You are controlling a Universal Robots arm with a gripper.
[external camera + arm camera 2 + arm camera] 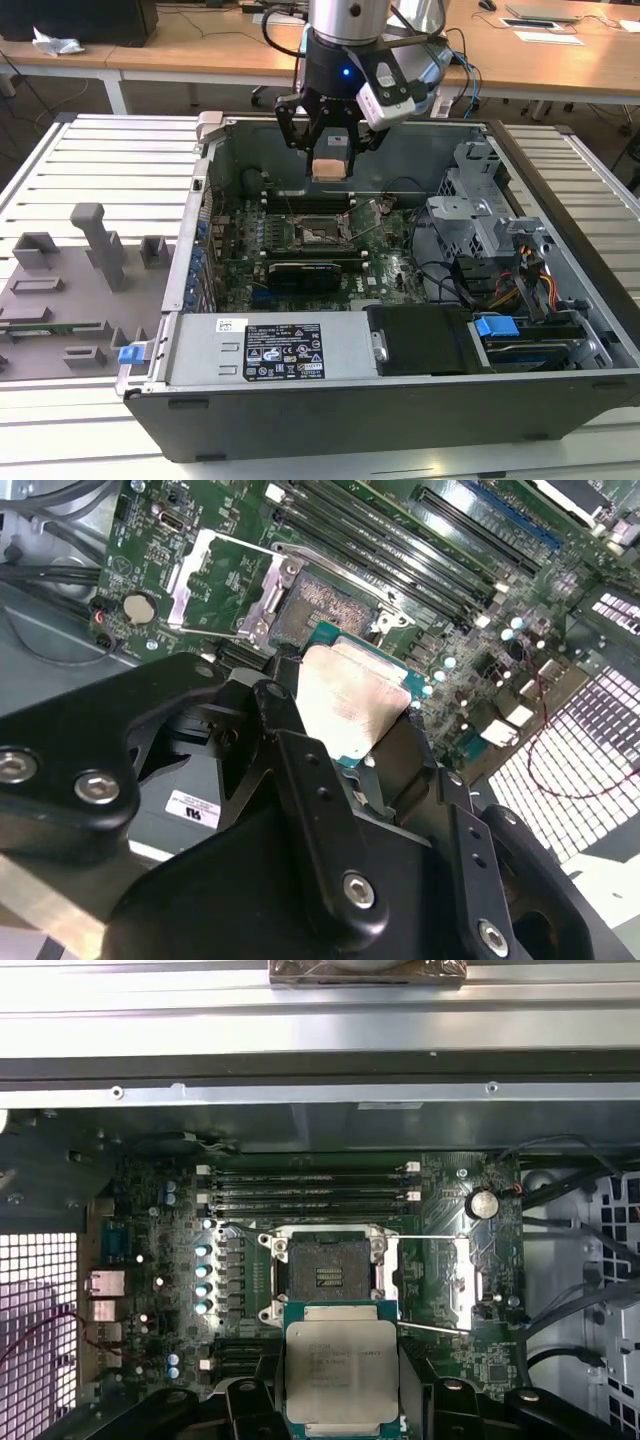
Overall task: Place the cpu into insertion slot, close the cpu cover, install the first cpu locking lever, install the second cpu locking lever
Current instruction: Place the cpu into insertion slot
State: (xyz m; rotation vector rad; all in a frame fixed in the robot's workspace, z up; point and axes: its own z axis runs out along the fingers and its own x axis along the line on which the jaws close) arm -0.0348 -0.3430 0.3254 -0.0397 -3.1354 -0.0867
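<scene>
— So, where do we find the cpu (342,1368), and what holds it?

— We see it clamped in the gripper (331,160). The black fingers (285,715) press on 2 opposite edges, and the silvery top face looks up at both wrist cameras. In the exterior view its tan-looking top faces up, raised well above the motherboard (395,270) inside the open computer case (330,410).

— Which way does the insertion slot (325,1275) lie from the chip?

— Below it and apart from it. In the exterior view the slot sits almost straight under the gripper, lower in the picture, so we judge it down and a little toward that camera. In the first wrist view the dark frame and pale pin grid begin just past 1 edge of the chip.

— Does the chip have a long axis to line up?

— Hardly, since it is close to square. Its edges run roughly parallel to the slot's frame in the first wrist view, so we judge little turning is called for.

— Is the slot open?

— Yes. The cpu cover (432,1275) is folded aside, lying beside the slot, and the pin grid is bare.

— How many of each thing do we count?

— 1 gripper, 1 cpu, 1 insertion slot and 1 cpu cover. We also make out 2 thin wire rods by the slot, which we take for the locking levers (432,1329). Neither appears to be latched.
</scene>
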